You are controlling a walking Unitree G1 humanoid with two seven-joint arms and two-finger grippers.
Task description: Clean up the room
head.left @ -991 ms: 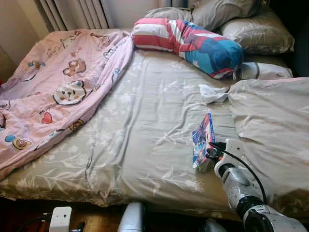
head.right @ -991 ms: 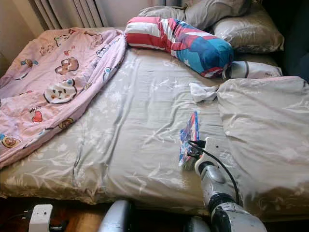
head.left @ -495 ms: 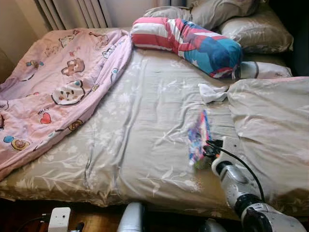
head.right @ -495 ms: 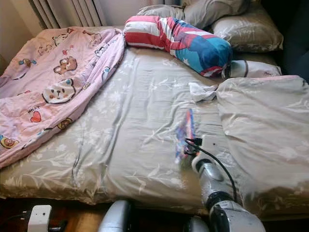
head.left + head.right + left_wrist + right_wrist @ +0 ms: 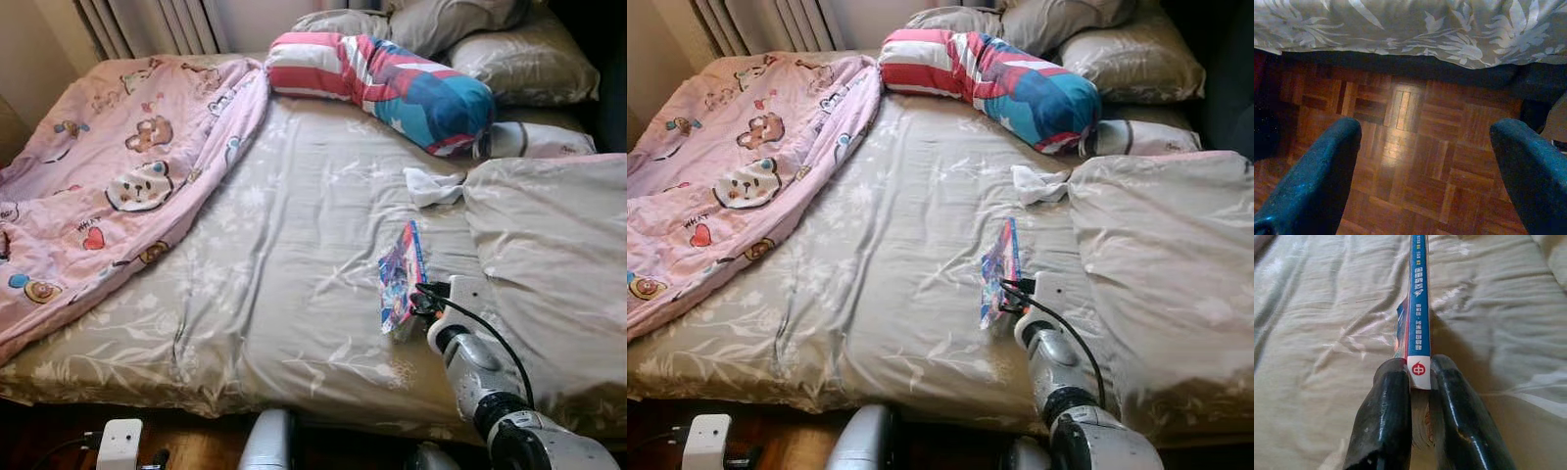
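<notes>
The book (image 5: 1418, 313) stands on edge, spine up, over the grey floral bedsheet (image 5: 284, 284), near the bed's foot and just beside the folded grey duvet (image 5: 549, 264). I read my right gripper (image 5: 1420, 377) as clamped on the book's near end, both fingers pressed to its covers. My left gripper (image 5: 1425, 161) hangs spread wide and empty over the parquet floor (image 5: 1410, 122).

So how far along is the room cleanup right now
Early on. In hand: the right gripper is clamped on the spine end of a book, holding it tilted up off the grey sheet. Nothing looks put away yet. Left: the pink blanket lies bunched across the bed's left side, a white cloth sits mid-bed and the striped bolster lies askew. The left gripper hangs open above the parquet floor.
</notes>
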